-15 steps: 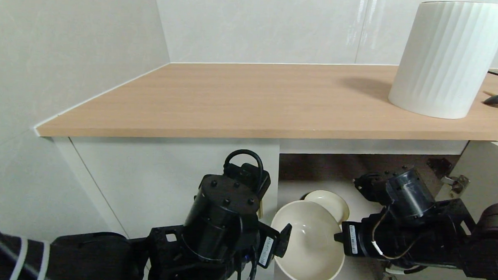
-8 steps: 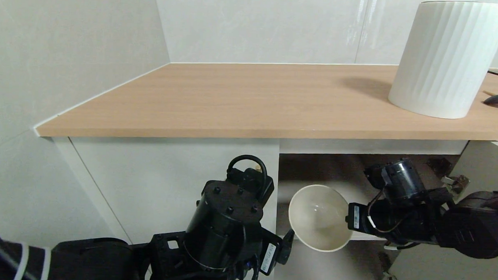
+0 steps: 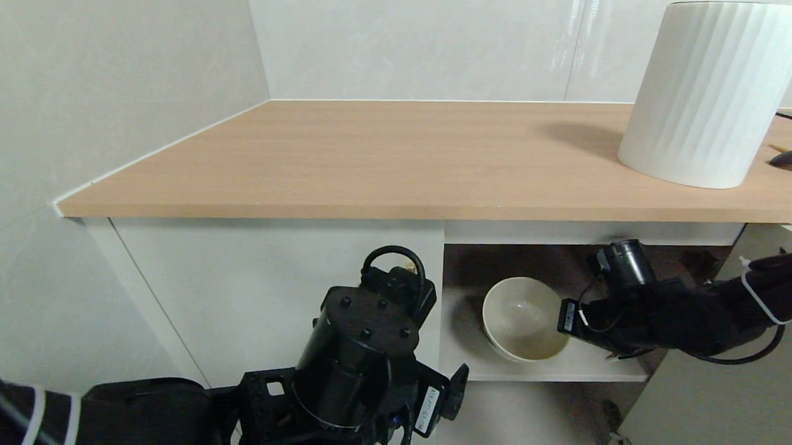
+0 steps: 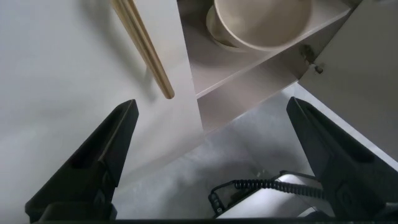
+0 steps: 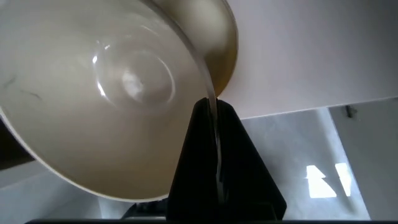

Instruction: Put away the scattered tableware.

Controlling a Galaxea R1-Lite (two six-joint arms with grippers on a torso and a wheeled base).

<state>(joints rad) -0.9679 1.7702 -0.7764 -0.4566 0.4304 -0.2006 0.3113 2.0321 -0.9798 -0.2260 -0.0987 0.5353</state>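
Right gripper (image 3: pixel 565 318) is clamped on the rim of a cream bowl (image 3: pixel 524 317), one finger inside the wall and one outside. It holds the bowl inside the open cupboard, over the upper shelf (image 3: pixel 582 370). The bowl is tilted, its mouth turned partly toward the robot. A smaller bowl (image 4: pixel 214 31) sits on the shelf just beneath it; whether the two touch cannot be told.

The step in hand looks like setting the bowl down on that stack. To do it well, the wrist should level the bowl first, centre its foot over the smaller bowl, and lower gently until the weight rests. Only then should the fingers part, and the arm should back straight out, away from the rim.

The left gripper (image 4: pixel 210 106) hangs spread wide and empty before the closed door (image 3: pixel 268 290), near its gold-coloured metal handle (image 4: pixel 143 46).
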